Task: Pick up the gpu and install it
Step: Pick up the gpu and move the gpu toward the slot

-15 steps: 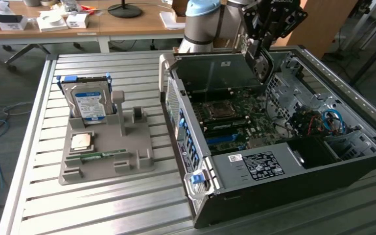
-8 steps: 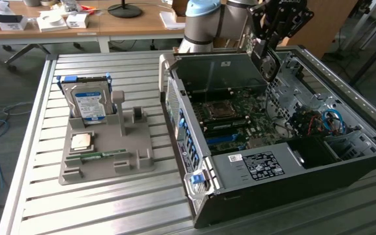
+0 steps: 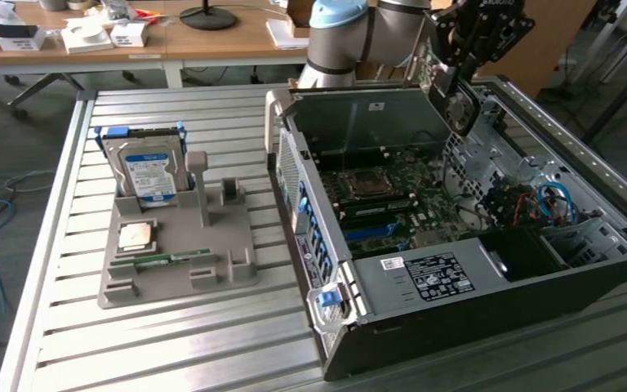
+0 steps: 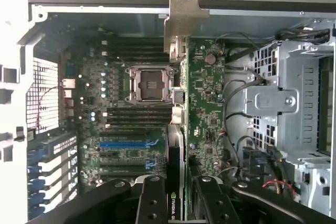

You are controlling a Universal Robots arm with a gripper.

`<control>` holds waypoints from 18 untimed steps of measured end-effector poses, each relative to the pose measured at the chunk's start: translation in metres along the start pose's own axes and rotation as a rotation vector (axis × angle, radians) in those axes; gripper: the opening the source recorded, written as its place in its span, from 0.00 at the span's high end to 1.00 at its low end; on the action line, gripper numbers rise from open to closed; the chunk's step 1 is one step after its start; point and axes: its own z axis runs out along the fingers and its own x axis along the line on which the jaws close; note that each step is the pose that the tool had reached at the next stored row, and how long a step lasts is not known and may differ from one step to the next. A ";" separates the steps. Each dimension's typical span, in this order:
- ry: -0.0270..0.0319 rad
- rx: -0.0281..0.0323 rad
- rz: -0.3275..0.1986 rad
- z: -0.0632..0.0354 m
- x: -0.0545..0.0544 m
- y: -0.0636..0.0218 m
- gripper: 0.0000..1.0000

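- The gripper [image 3: 457, 80] holds the gpu [image 3: 462, 110] over the open computer case [image 3: 477, 314].
- Hard drive [image 3: 148, 175] upright in a grey holder [image 3: 224, 249] at the exterior view's left.

Exterior looks down; wrist, seemingly close, shares case [image 3: 401, 351] [image 4: 16, 145].

gpu [image 4: 205, 108] black and green, its bracket [image 4: 184, 19] silvery; gripper [image 4: 181, 203] black; hard drive [image 3: 150, 173] silver, blue-white label; tray [image 3: 183, 273] grey; table [image 3: 128, 343] ribbed silver
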 end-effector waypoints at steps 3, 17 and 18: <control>0.0002 -0.0002 -0.006 0.0003 -0.009 0.0002 0.74; 0.0004 -0.0002 -0.011 0.0007 -0.027 0.0005 0.74; 0.0004 -0.0003 -0.011 0.0007 -0.029 0.0006 0.74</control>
